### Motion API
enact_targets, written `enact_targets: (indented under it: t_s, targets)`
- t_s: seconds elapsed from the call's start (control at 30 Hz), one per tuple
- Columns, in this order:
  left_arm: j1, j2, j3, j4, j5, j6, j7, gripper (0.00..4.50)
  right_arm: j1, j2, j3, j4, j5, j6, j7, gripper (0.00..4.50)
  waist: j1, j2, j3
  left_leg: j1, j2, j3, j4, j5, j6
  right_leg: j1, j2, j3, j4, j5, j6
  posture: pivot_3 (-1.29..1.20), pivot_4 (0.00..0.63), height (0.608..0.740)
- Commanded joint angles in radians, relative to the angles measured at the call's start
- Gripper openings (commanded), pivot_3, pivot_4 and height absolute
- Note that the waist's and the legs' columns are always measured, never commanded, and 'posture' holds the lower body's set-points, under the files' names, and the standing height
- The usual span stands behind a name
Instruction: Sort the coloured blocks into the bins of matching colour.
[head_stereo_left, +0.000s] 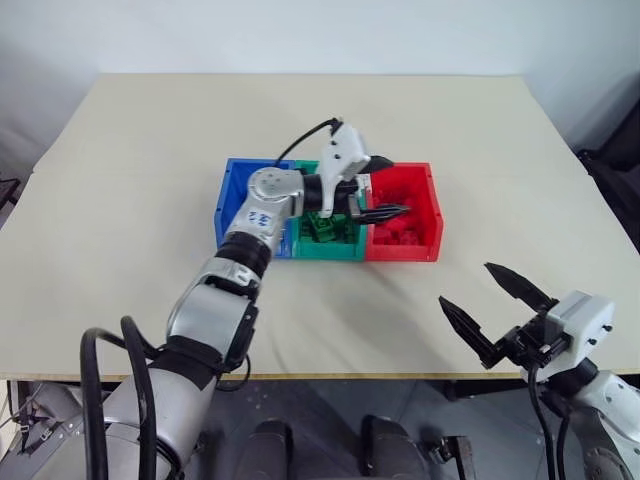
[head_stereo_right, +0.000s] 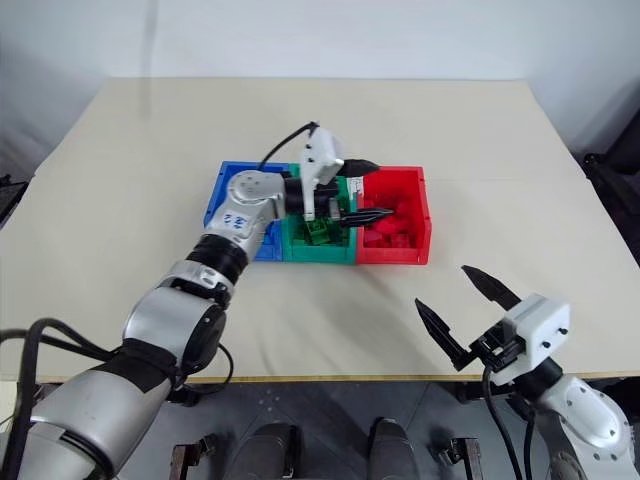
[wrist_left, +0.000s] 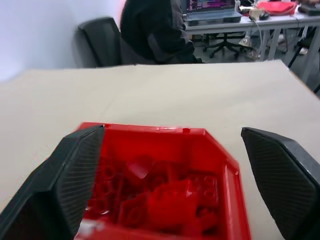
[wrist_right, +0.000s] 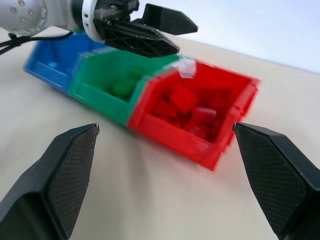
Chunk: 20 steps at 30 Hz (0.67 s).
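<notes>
Three joined bins sit mid-table: blue (head_stereo_left: 232, 185), green (head_stereo_left: 330, 250) and red (head_stereo_left: 430, 200). Several red blocks (head_stereo_left: 398, 235) lie piled in the red bin, which the left wrist view (wrist_left: 170, 200) shows from close up. Green blocks (head_stereo_left: 325, 228) lie in the green bin. My left gripper (head_stereo_left: 388, 186) hovers level over the red bin's left part, open, with nothing between its fingers (wrist_left: 75, 175). It also shows above the bins in the right wrist view (wrist_right: 186, 37). My right gripper (head_stereo_left: 466, 284) hangs open and empty near the table's front right edge, pointing toward the bins.
The beige table (head_stereo_left: 150, 200) spreads bare around the bins. A black cable (head_stereo_left: 300, 135) loops above my left wrist. Beyond the table's right side, a person in dark clothes (wrist_left: 155, 30) sits by a black chair (wrist_left: 100, 40) and a desk with a laptop (wrist_left: 212, 12).
</notes>
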Motion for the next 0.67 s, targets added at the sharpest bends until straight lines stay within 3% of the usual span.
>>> enact_targets:
  t_s: [0.03, 0.1, 0.17, 0.23, 0.37, 0.53, 0.67]
  targets:
    - [0.122, 0.115, 0.030, -0.264, -0.037, 0.074, -0.052, 4.48, -0.069, -0.065, 0.053, 0.060, 0.004, -0.007, 0.105, 4.50, -0.010, 0.000, 0.000, 0.000, 0.001, 0.000, 0.000, 0.000, 0.000, 0.000, 0.000, 0.000, 0.000, 0.000, 0.000, 0.00, 0.150, 0.740]
    - [0.185, 0.158, 0.031, -0.370, -0.043, 0.126, -0.053, 4.48, -0.097, -0.089, 0.070, 0.094, 0.007, -0.013, 0.142, 4.50, -0.009, 0.000, 0.000, 0.001, 0.001, -0.001, 0.000, 0.000, 0.000, 0.000, 0.000, 0.000, 0.001, 0.000, -0.001, 0.00, 0.150, 0.740]
    - [0.388, 0.298, 0.127, -0.589, -0.109, 0.177, -0.081, 4.48, -0.202, -0.132, 0.137, 0.205, -0.003, -0.025, 0.256, 4.50, -0.011, 0.001, 0.000, 0.000, 0.000, -0.002, 0.000, 0.000, 0.000, 0.000, 0.000, -0.001, 0.001, 0.000, -0.001, 0.00, 0.150, 0.740]
    - [0.606, 0.436, 0.251, -0.781, -0.183, 0.243, -0.106, 4.48, -0.306, -0.162, 0.191, 0.322, -0.015, -0.049, 0.362, 4.50, -0.048, 0.001, 0.000, 0.002, 0.001, 0.001, 0.001, -0.001, 0.001, 0.000, 0.000, 0.002, 0.001, 0.000, 0.000, 0.00, 0.150, 0.740]
    - [0.942, 0.587, 0.434, -1.008, -0.257, 0.351, -0.094, 4.48, -0.443, -0.181, 0.227, 0.493, -0.027, -0.100, 0.486, 4.50, -0.035, 0.001, 0.002, 0.002, 0.003, -0.002, -0.003, -0.001, 0.000, -0.001, 0.000, -0.001, 0.001, -0.001, -0.003, 0.00, 0.150, 0.740]
    - [1.207, 0.593, 0.570, -1.176, -0.288, 0.455, 0.007, 4.48, -0.550, -0.160, 0.261, 0.656, -0.062, -0.165, 0.559, 4.50, 0.004, 0.002, 0.002, 0.002, 0.002, -0.004, 0.002, -0.003, 0.000, 0.003, -0.001, -0.003, 0.001, -0.001, -0.003, 0.00, 0.150, 0.740]
    - [1.249, 0.531, 0.556, -1.233, -0.264, 0.414, 0.099, 4.48, -0.590, -0.140, 0.258, 0.739, -0.080, -0.199, 0.564, 4.50, 0.011, 0.003, 0.002, 0.002, 0.001, -0.004, 0.003, -0.003, -0.001, 0.002, -0.001, -0.003, 0.002, -0.001, -0.003, 0.00, 0.150, 0.740]
